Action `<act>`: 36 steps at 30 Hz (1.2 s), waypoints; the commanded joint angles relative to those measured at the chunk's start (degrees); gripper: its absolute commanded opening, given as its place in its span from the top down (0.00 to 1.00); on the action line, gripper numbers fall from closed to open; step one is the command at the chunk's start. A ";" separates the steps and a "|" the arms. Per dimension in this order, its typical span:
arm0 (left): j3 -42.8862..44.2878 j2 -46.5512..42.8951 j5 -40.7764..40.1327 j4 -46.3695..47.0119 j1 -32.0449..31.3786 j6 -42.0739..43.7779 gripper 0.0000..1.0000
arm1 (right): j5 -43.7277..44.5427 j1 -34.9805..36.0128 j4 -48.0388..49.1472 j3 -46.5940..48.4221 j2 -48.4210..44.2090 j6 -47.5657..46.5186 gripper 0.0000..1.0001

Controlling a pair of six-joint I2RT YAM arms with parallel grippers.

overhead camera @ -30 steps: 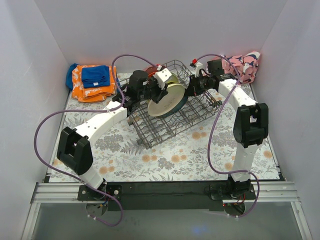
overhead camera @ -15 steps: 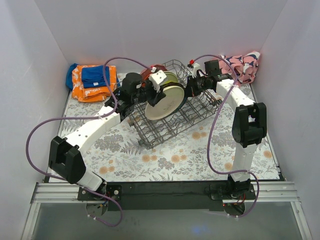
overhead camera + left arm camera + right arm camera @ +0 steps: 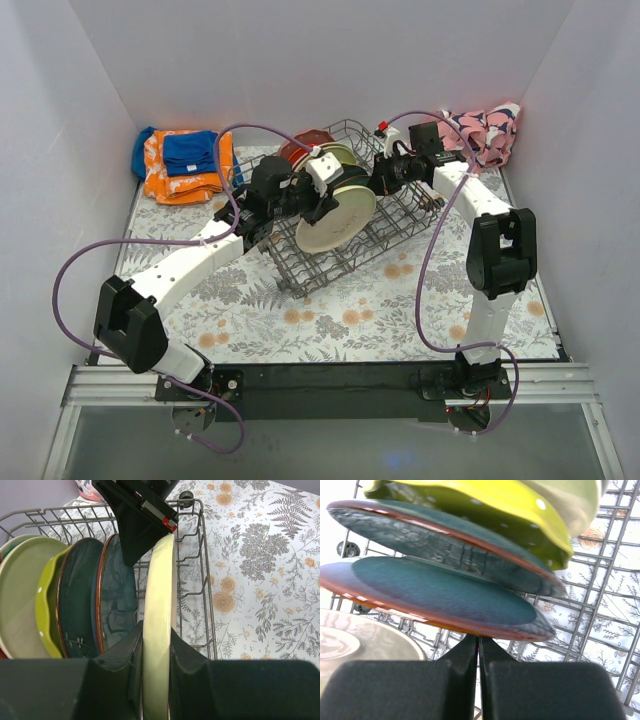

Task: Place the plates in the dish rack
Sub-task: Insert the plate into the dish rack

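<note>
My left gripper (image 3: pixel 156 635) is shut on the rim of a cream plate (image 3: pixel 159 630), held on edge over the grey wire dish rack (image 3: pixel 200 540). In the top view that cream plate (image 3: pixel 335 220) leans over the dish rack (image 3: pixel 340 262). Beside it in the rack stand a teal plate (image 3: pixel 117 605), a darker plate (image 3: pixel 77 610), a lime plate (image 3: pixel 45 615) and a pale green one (image 3: pixel 20 600). My right gripper (image 3: pixel 479 639) is shut and empty, its tips against the orange rim of the teal plate (image 3: pixel 430 592).
Folded orange-blue cloths (image 3: pixel 185 160) lie at the back left and a pink patterned cloth (image 3: pixel 485 130) at the back right. A floral mat (image 3: pixel 330 320) covers the table. White walls close in the left, right and back sides.
The left arm has carried the cream plate toward the front over the rack, tipping it flatter. The right gripper has barely moved.
</note>
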 commanded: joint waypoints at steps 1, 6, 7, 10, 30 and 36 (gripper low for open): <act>1.27 -2.69 -1.57 8.29 -0.38 -0.74 1.00 | -0.83 0.70 3.55 -1.16 -4.71 -0.79 0.97; 1.36 -1.02 -3.16 10.12 -0.82 -0.74 1.00 | -1.09 0.62 3.72 -2.13 -5.94 -1.14 0.97; 1.36 -0.67 -3.42 10.31 -0.99 -0.65 1.00 | -1.18 0.70 3.72 -2.48 -5.95 -1.05 0.97; 1.36 -0.23 -4.39 11.19 -1.08 -0.56 1.00 | -1.27 0.70 3.63 -2.66 -6.73 -1.32 0.97; 4.78 5.57 -5.00 11.89 -1.61 -0.56 1.00 | -0.74 0.53 3.55 -7.32 -13.85 -3.25 0.95; 5.57 6.98 -5.79 12.51 -1.70 -0.56 1.00 | -0.57 0.09 3.55 -7.58 -14.91 -3.34 0.94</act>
